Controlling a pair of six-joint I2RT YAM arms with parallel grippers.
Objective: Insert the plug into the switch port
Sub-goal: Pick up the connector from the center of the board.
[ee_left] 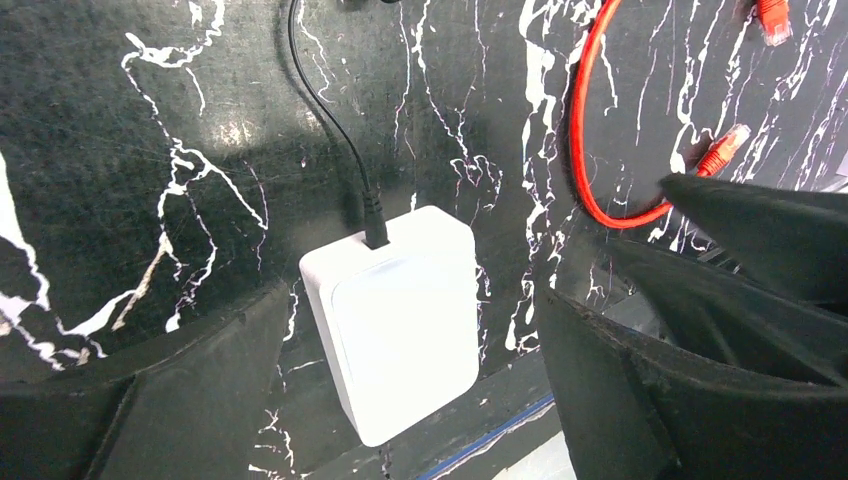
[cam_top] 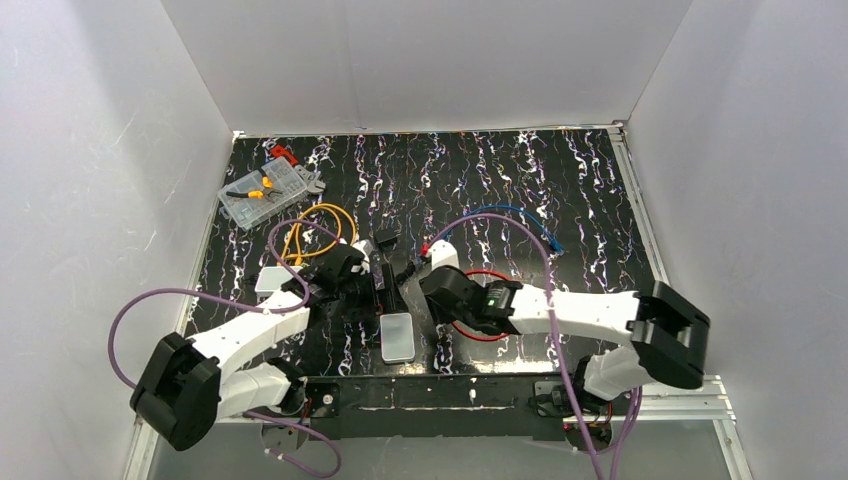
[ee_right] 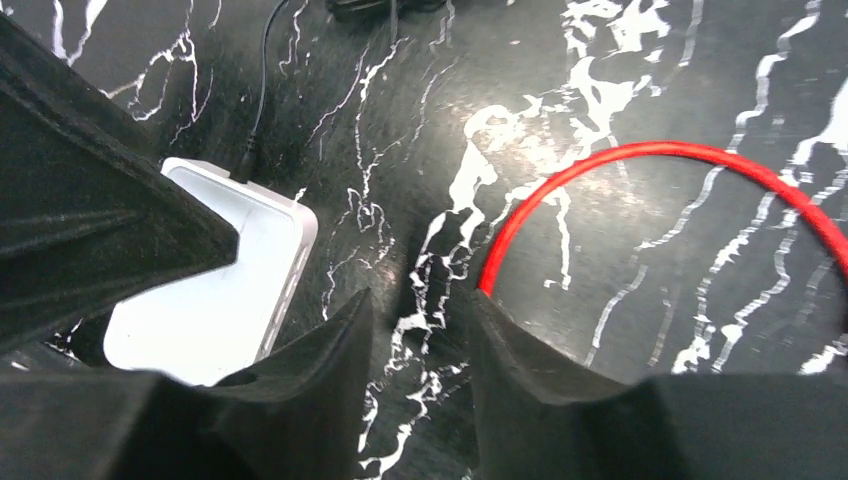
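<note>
The pale grey-white switch box [cam_top: 397, 337] lies flat near the table's front edge, between both arms. A black plug [ee_left: 374, 225] on a thin black cable sits in the switch port in its far edge [ee_right: 246, 160]. My left gripper [ee_left: 407, 300] hangs over the box [ee_left: 395, 320], open wide, its fingers [ee_left: 200, 380] standing clear on either side. Just right of the box [ee_right: 215, 300], my right gripper [ee_right: 420, 300] is open over bare table with nothing between its fingers [ee_right: 330, 380]. In the top view both grippers [cam_top: 372, 290] [cam_top: 420, 290] are close together but apart, just beyond the box.
A red cable loop [ee_right: 620, 165] with red connectors [ee_left: 733, 142] lies right of the box. A smaller white box [cam_top: 270, 280] sits left of it. Behind are yellow [cam_top: 315, 225] and blue [cam_top: 510, 213] cables and a clear parts case [cam_top: 262, 193]. Purple arm cables [cam_top: 520, 240] arch overhead.
</note>
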